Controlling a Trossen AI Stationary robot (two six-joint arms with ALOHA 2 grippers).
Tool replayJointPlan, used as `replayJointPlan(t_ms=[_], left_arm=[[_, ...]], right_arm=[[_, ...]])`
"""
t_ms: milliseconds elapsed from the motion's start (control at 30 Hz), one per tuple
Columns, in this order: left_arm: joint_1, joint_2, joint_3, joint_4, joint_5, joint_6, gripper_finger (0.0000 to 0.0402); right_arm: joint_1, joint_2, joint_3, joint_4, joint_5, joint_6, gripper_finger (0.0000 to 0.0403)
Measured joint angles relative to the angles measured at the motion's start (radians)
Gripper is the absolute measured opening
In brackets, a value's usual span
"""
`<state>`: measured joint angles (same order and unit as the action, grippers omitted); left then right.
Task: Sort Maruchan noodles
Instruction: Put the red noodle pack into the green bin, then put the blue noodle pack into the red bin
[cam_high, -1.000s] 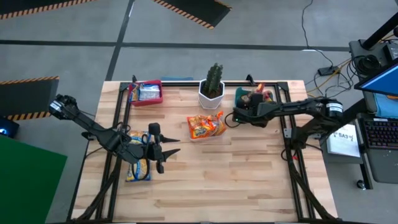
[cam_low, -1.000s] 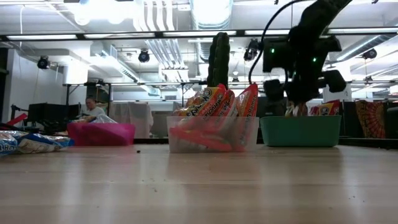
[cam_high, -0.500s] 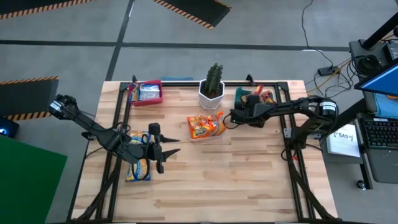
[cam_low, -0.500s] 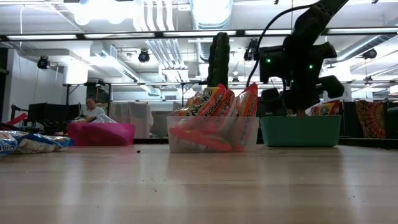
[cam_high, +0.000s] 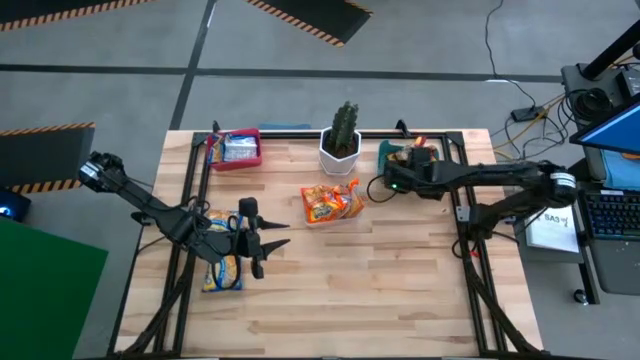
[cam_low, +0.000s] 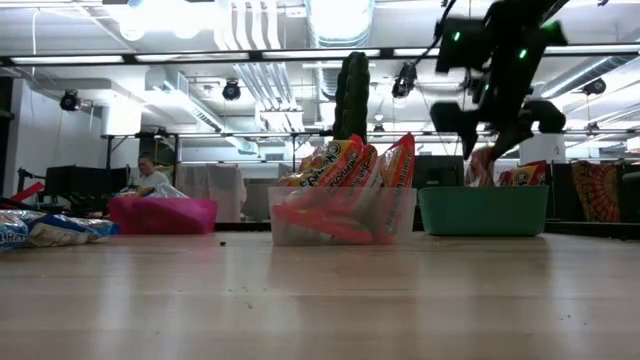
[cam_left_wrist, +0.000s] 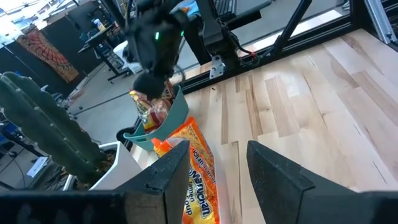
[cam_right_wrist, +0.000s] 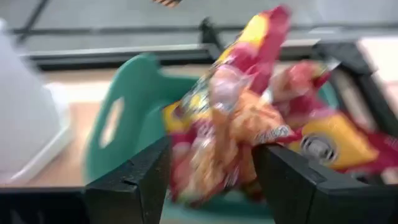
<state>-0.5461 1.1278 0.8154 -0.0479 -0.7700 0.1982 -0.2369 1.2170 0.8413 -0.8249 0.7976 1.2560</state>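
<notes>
Red-orange Maruchan noodle packets stand crumpled in the teal bin at the far right. My right gripper hangs open just above that bin, and one packet sticks up out of it below the fingers. Orange packets stand on edge in a clear bin at the table's middle. Yellow-and-blue packets lie flat on the table at the left. Beside them my left gripper hovers open with nothing between its fingers, pointing toward the clear bin.
A red bin with packets in it stands at the far left. A cactus in a white pot stands at the far middle, between the red and teal bins. Black frame rails run along the table's left, right and far sides. Bare wood lies toward the near edge.
My right gripper has risen out of the teal bin, drawn back a little toward the table's right edge, and opened. The red-orange packet it had lowered stays in the bin.
</notes>
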Motion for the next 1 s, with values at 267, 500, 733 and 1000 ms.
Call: replayJointPlan(t_ms=[267,500,733,1000], left_arm=[[0.000,0.000,0.000,0.000,0.000,-0.031,0.0143],[0.000,0.000,0.000,-0.001,0.000,-0.100,0.0143],[0.000,0.000,0.000,-0.040,-0.003,-0.251,0.0143],[0.018,0.001,0.007,-0.400,-0.107,-0.783,0.0137]], right_arm=[[0.249,-0.088,-0.002,0.072,-0.125,-0.008,0.0215],[0.550,-0.030,-0.009,0.088,-0.084,0.099,0.0213],[0.697,0.076,-0.035,0.087,-0.020,0.310,0.0177],[0.670,0.134,-0.042,0.052,-0.159,0.307,0.0099]])
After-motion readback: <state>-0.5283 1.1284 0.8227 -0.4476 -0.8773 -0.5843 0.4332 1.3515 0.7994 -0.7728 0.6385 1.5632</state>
